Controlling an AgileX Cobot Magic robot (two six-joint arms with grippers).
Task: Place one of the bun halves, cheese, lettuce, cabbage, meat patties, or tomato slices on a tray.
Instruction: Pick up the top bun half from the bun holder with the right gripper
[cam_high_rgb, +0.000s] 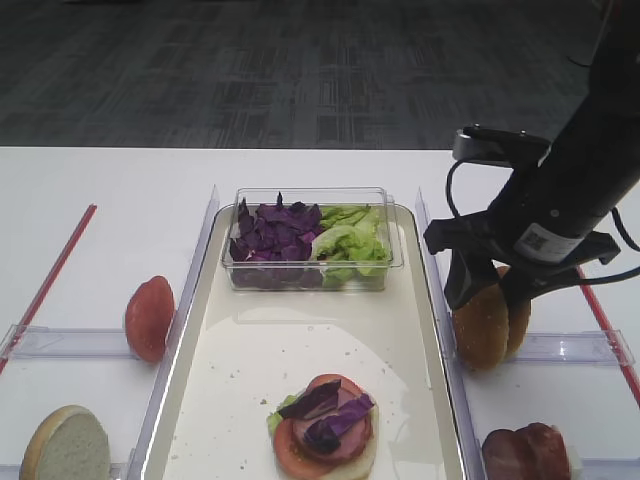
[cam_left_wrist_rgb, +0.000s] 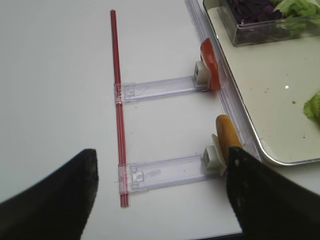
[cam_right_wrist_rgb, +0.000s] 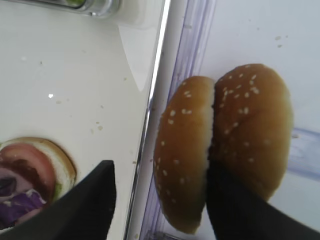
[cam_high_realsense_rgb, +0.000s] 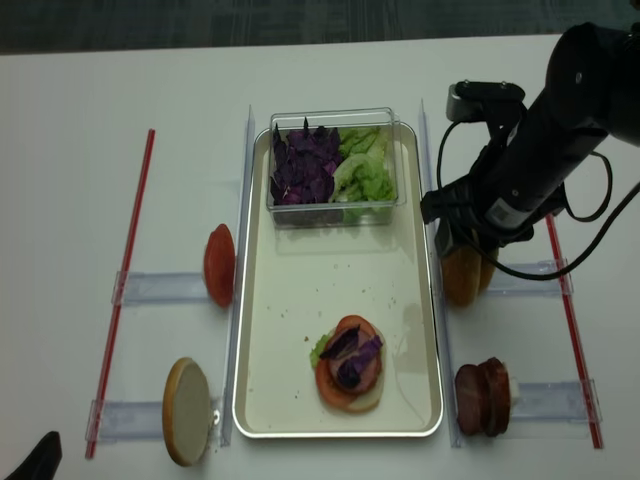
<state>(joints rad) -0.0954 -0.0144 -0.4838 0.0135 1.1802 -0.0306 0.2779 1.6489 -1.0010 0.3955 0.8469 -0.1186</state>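
Observation:
Two seeded bun halves (cam_high_rgb: 482, 322) (cam_right_wrist_rgb: 182, 150) stand on edge on a clear holder right of the tray (cam_high_rgb: 250, 350) (cam_high_realsense_rgb: 300, 300). My right gripper (cam_high_rgb: 488, 290) (cam_right_wrist_rgb: 161, 167) (cam_high_realsense_rgb: 465, 245) is open and straddles the left one. Its right finger sits between the two buns, its left finger apart from the crust. My left gripper (cam_left_wrist_rgb: 162, 155) is open and empty over the table's left. The tray carries a stack with a tomato slice (cam_high_rgb: 325, 430) and cabbage (cam_high_rgb: 330, 410). Meat patties (cam_high_rgb: 525, 452) stand at the near right. Cheese is out of view.
A clear box on the tray's far end holds purple cabbage (cam_high_rgb: 275, 235) and lettuce (cam_high_rgb: 350, 235). On the left holders stand a tomato slice (cam_high_rgb: 150, 318) and a pale bun half (cam_high_rgb: 67, 445). Red strips (cam_high_rgb: 60, 265) (cam_left_wrist_rgb: 117, 110) run along both outer sides.

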